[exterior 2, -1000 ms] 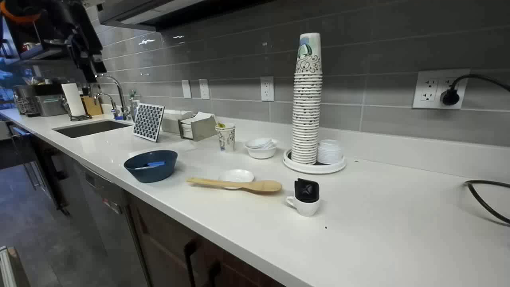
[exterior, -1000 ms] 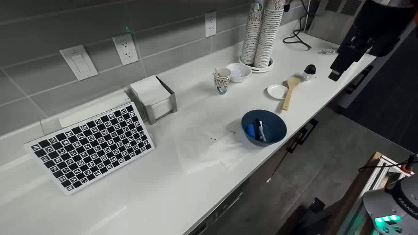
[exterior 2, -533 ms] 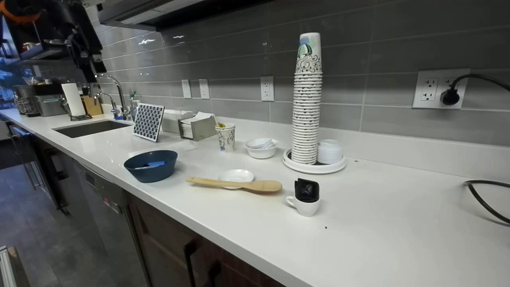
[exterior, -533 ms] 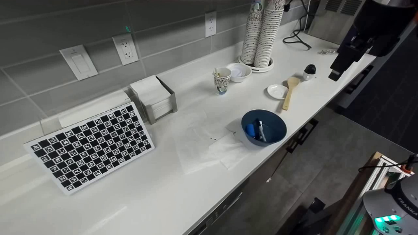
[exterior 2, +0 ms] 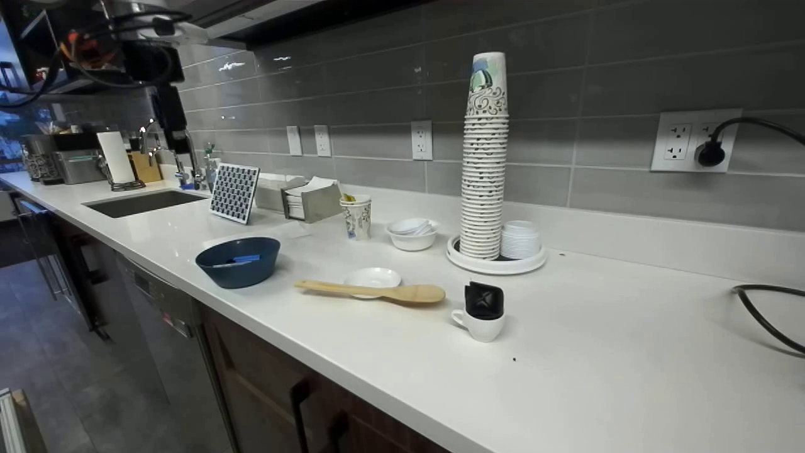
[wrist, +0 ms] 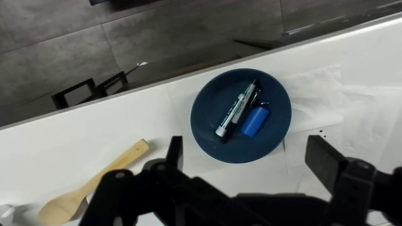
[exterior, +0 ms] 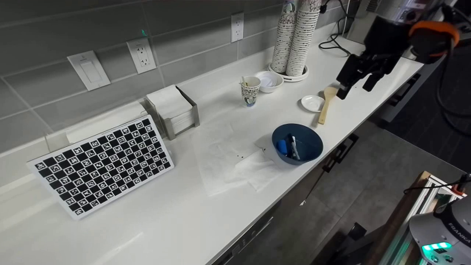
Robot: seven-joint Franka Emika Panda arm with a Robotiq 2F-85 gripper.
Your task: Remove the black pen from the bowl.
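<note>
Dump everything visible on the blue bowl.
The blue bowl is round, deep blue and plain, its wall flaring to the rim; it looks like plastic or ceramic, can't tell which. It stands upright on the white counter by the front edge. White paper lies next to it; whether any runs underneath is unclear. Inside lie a white marker, the black pen, a blue item and something small and dark. The open gripper is not touching it.
</note>
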